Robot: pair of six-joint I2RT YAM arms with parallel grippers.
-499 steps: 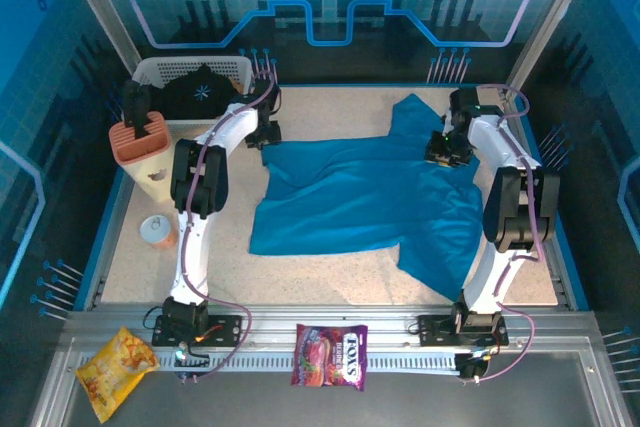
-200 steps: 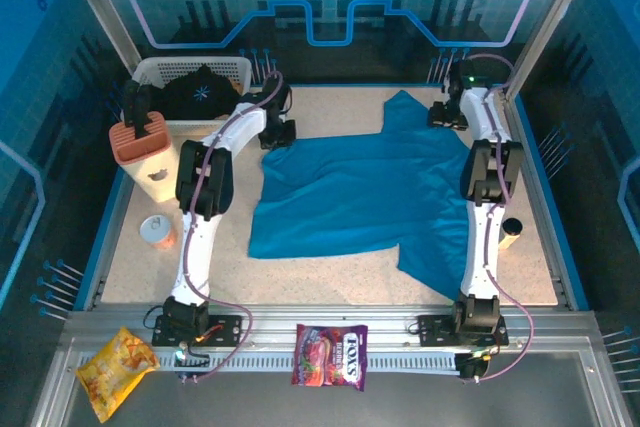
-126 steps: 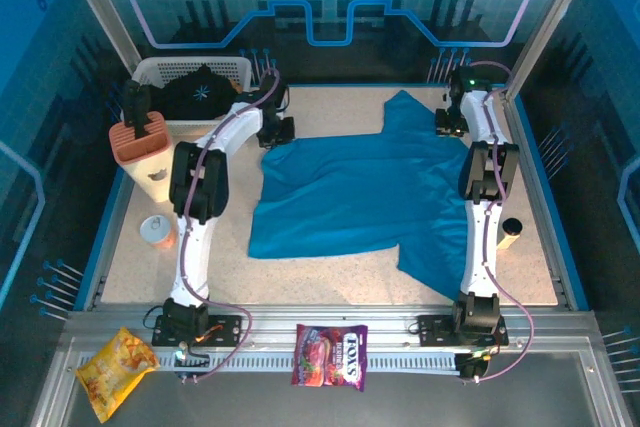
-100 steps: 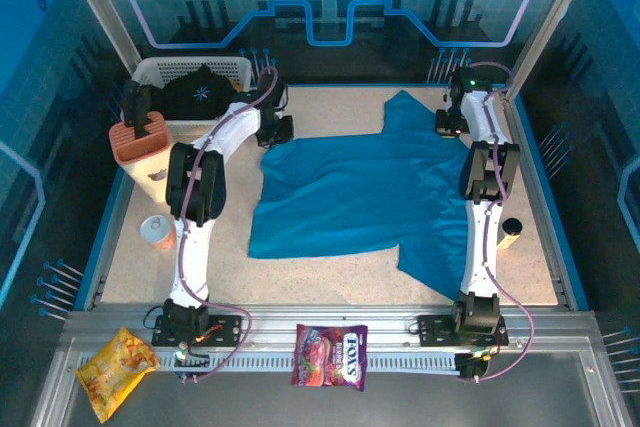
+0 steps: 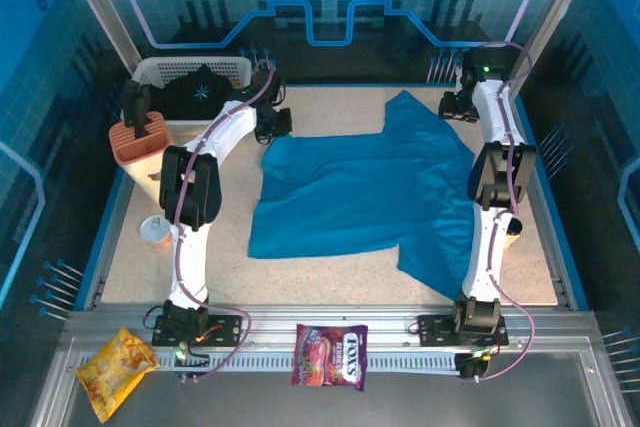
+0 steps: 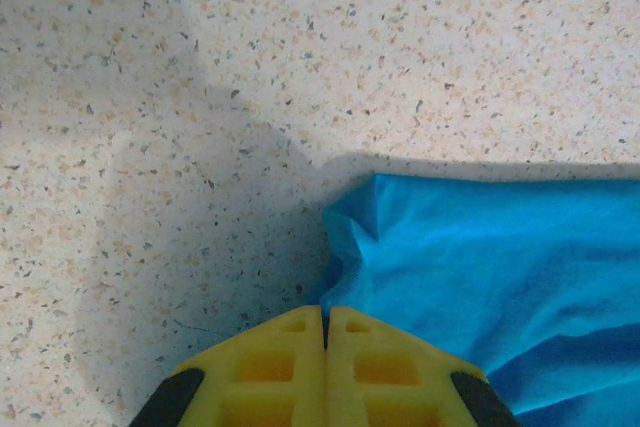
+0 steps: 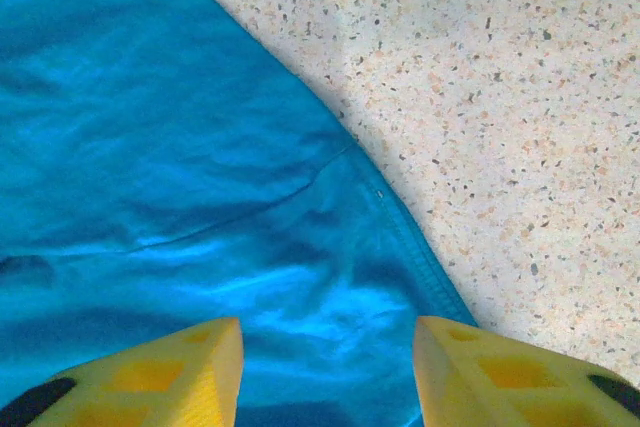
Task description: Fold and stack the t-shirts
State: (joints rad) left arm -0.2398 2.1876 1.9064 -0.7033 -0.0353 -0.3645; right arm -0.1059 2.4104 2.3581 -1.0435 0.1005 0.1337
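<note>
Left tool (image 5: pixel 273 123) sits at the far left corner of the teal-blue t-shirt (image 5: pixel 370 192). In my left wrist view its two yellow fingers (image 6: pixel 290 342) are pressed flat together with no gap. The corner of the teal-blue t-shirt (image 6: pixel 480 257) puckers up into a small fold and runs in under the tips, so this tool is clamped on the cloth. That corner throws a shadow on the speckled tabletop (image 6: pixel 200 97) just beyond it.

My right tool (image 5: pixel 456 105) is at the far right corner of the same shirt, beside the sleeve that points away from my bases. In the right wrist view this tool (image 7: pixel 327 327) stands about half open, one yellow finger (image 7: pixel 190 372) over the cloth and the other at its hemmed edge. The teal-blue t-shirt (image 7: pixel 150 147) lies rumpled between and below them, and nothing is held. I cannot tell whether the tips touch the fabric. Bare tabletop (image 7: pixel 520 97) shows just past the hem.

From above, the shirt is spread nearly flat across the middle of the tabletop (image 5: pixel 330 107), one sleeve reaching toward my right base. The black t-shirt (image 5: pixel 200 92), with its pale starburst, is bunched inside the white basket (image 5: pixel 190 60), which stands just left of the teal-blue t-shirt's far left corner, close to my left tool.
</note>
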